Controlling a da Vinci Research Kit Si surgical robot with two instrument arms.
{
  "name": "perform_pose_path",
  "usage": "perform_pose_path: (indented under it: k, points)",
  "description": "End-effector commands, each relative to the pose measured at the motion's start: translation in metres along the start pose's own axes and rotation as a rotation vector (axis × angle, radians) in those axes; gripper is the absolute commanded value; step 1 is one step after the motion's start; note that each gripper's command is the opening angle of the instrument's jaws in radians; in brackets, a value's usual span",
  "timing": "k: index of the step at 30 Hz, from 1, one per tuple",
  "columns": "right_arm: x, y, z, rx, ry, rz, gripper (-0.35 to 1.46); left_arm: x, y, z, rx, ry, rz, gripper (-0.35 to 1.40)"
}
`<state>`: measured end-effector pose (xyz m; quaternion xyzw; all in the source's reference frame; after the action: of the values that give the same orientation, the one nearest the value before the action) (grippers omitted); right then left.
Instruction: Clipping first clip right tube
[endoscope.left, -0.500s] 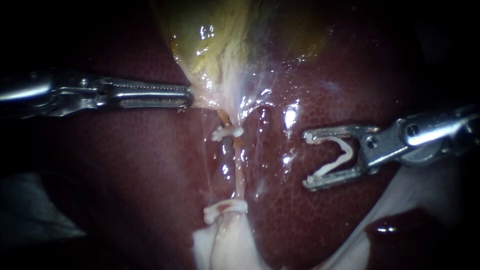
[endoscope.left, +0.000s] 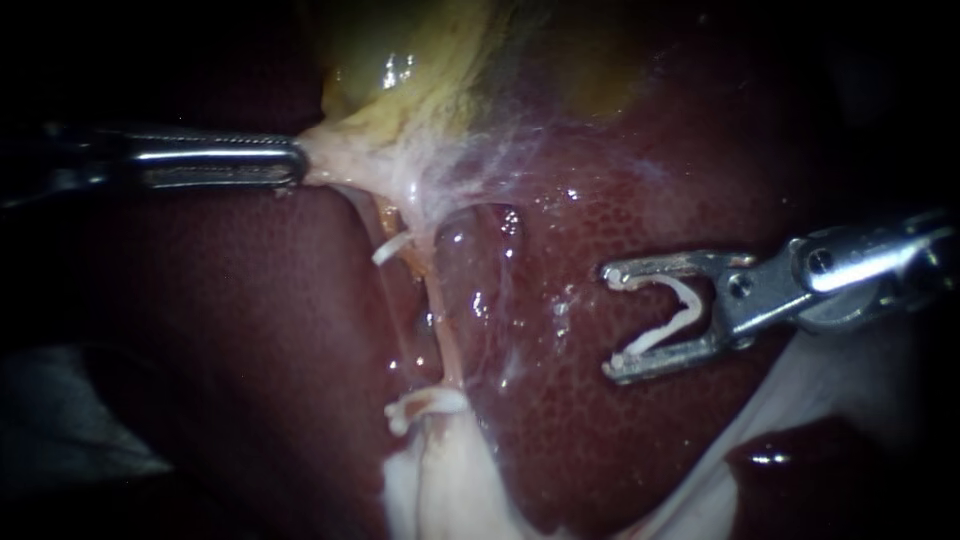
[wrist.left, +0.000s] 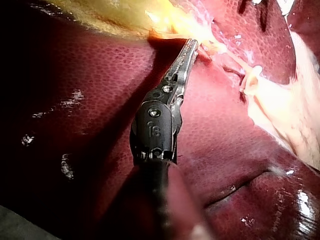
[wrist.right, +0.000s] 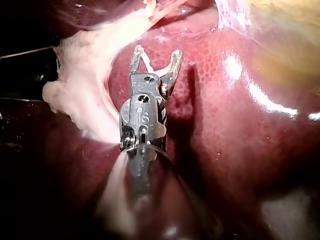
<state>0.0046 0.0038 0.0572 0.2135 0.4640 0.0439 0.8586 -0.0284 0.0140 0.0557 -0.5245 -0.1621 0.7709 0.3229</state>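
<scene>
The slim metal left instrument (endoscope.left: 296, 164) has its jaws clamped on pale stringy tissue (endoscope.left: 345, 162) below the yellowish gallbladder (endoscope.left: 420, 70). The silver right instrument (endoscope.left: 613, 322) gapes wide, cradling a white V-shaped clip (endoscope.left: 672, 312) over dark red liver (endoscope.left: 600, 440), well apart from the thin pale tube (endoscope.left: 441, 335).

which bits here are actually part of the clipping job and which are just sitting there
In the job: right instrument carrying the open clip; the tube; left instrument gripping pale tissue below the gallbladder.
Just there: liver; upper clip and lower clip, already in place.
</scene>
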Motion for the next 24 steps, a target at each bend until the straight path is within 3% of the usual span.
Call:
perform_pose_path:
  k: [1,3,11,17,24]
  points:
    - [-0.0001,0.0000,0.0005,0.004,0.003,0.000,0.50,-0.0001,0.0000,0.0002,0.001,0.001,0.002,-0.35]
    - [0.0000,0.0000,0.0013,0.011,0.007,-0.007,0.50,-0.0002,0.0000,0.0005,0.003,0.001,0.003,-0.35]
    - [0.0005,0.0001,0.0068,0.026,0.072,0.159,0.50,-0.0002,0.0003,0.0009,0.005,0.002,0.004,-0.35]
    - [0.0010,0.0006,0.0103,0.044,0.118,0.234,0.50,-0.0002,0.0004,0.0011,0.007,0.002,0.004,-0.35]
    - [0.0001,0.0017,0.0138,0.081,0.181,0.312,0.50,-0.0001,0.0006,0.0012,0.008,0.002,0.004,-0.35]
